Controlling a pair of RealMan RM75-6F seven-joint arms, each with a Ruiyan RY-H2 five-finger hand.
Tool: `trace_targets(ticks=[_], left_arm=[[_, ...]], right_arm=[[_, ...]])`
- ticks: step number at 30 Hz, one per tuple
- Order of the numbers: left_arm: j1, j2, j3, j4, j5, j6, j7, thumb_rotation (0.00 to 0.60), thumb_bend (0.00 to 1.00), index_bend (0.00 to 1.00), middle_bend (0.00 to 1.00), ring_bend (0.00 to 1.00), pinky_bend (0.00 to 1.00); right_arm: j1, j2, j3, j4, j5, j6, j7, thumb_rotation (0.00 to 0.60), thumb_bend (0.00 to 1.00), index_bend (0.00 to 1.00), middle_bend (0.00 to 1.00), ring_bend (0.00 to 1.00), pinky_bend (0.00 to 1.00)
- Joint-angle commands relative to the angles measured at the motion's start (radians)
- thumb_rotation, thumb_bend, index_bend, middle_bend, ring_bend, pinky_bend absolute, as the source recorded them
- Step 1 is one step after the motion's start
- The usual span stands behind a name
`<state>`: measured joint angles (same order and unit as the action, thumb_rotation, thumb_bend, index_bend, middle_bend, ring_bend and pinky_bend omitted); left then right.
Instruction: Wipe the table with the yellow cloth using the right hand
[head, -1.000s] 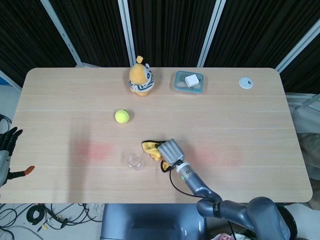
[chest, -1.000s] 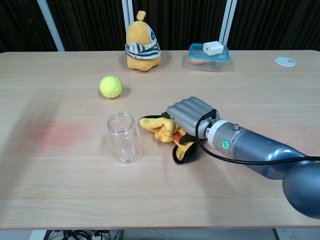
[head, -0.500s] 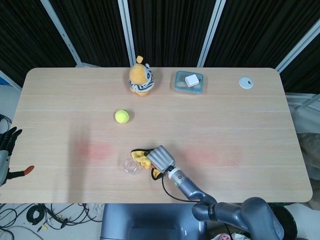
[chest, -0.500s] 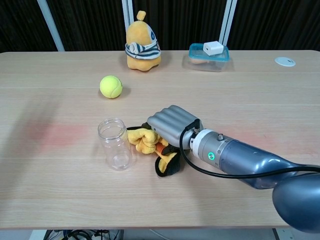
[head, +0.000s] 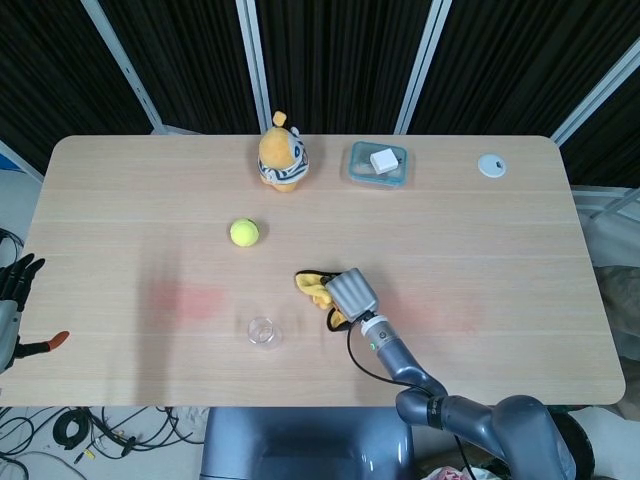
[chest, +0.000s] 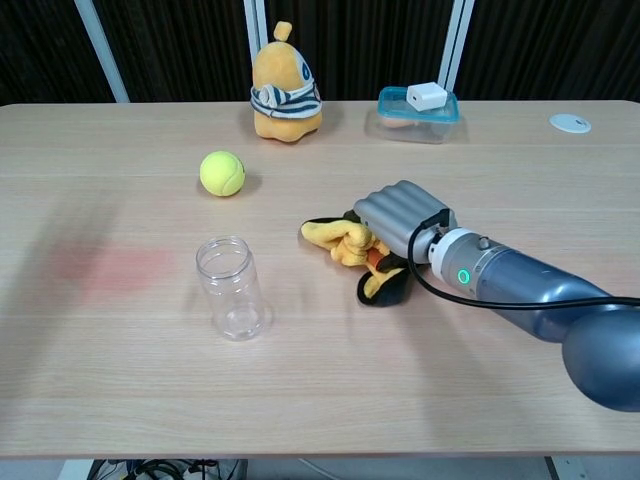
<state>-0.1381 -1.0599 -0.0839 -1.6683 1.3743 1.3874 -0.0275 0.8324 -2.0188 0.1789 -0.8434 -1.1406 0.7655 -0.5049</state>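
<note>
Right hand (chest: 400, 217) lies knuckles-up on the table (chest: 520, 180) near its middle, fingers curled down over the yellow cloth (chest: 345, 243), pressing and gripping it against the wood; from the head view the same hand (head: 350, 293) covers the cloth's right part, and the cloth (head: 316, 285) bunches out to its left. Cloth is crumpled, yellow with a dark edge showing below the hand in the chest view. Clear jar (chest: 232, 288) stands upright, open mouth up, to the left of the cloth and apart from it; in the head view the jar (head: 264, 331) sits nearer the front edge than the cloth. Tennis ball (chest: 222, 173) lies further back and left, well apart from the cloth. Yellow plush toy (chest: 284, 85) stands near the far edge, a lidded container (chest: 418, 110) with a white block (chest: 426, 96) on top just to its right, and a small white disc (chest: 570, 123) toward the far right corner. Left hand (head: 12, 300) hangs off the table's left end, holding nothing, fingers apart; seen only in the head view
</note>
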Motion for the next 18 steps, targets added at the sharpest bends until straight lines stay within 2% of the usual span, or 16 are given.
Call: trace_targets(ticks=[1, 12, 18], left_arm=[[0.0, 0.0, 0.0, 0.0, 0.0, 0.001, 0.0, 0.6, 0.0, 0.0, 0.0, 0.0, 0.0], [0.003, 0.0, 0.002, -0.002, 0.008, 0.009, 0.001, 0.6, 0.0, 0.0, 0.0, 0.0, 0.0], [0.004, -0.005, 0.004, -0.002, 0.015, 0.016, 0.01, 0.6, 0.0, 0.0, 0.0, 0.0, 0.0]], right_arm=[[-0.007, 0.014, 0.008, 0.003, 0.016, 0.01, -0.02, 0.6, 0.71, 0.76, 0.69, 0.72, 0.78], [-0.055, 0.132, 0.029, -0.04, 0.071, 0.067, -0.097, 0.6, 0.71, 0.76, 0.69, 0.72, 0.78], [-0.102, 0.252, 0.042, -0.16, 0.082, 0.14, -0.113, 0.6, 0.67, 0.76, 0.68, 0.71, 0.76]])
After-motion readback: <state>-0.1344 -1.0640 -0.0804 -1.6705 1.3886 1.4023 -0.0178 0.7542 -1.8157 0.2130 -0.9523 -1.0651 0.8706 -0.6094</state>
